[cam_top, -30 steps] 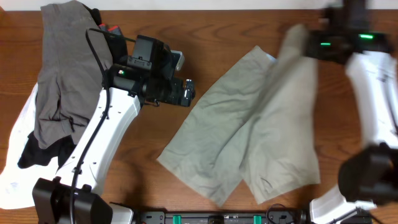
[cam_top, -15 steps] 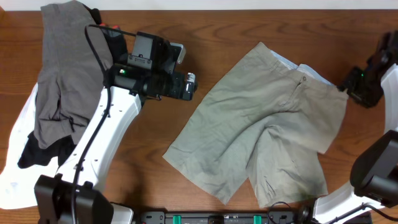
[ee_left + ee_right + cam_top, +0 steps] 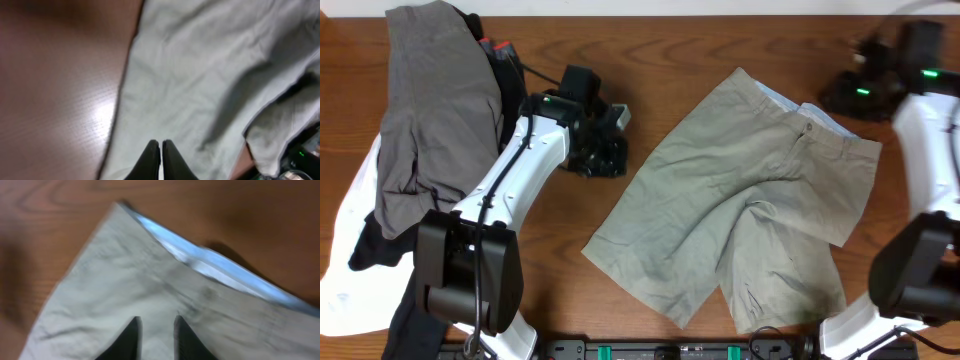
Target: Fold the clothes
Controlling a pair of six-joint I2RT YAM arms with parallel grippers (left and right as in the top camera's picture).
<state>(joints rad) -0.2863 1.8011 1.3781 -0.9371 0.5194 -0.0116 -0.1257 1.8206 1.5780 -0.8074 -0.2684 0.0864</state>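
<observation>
Khaki-beige and lying spread flat as a pair of light cotton shorts (image 3: 740, 210) on the brown wooden table (image 3: 670, 40), right of centre, with the waistband pointing to the far right and the two wide legs fanning toward the near edge. Hovering at the left hem with the left gripper (image 3: 160, 148), fingers pressing together on nothing, and hanging near the waistband corner with the right gripper (image 3: 155, 330), fingers standing apart and empty. Sitting well apart at the far left as a heap of grey, white and black garments (image 3: 420, 110).
</observation>
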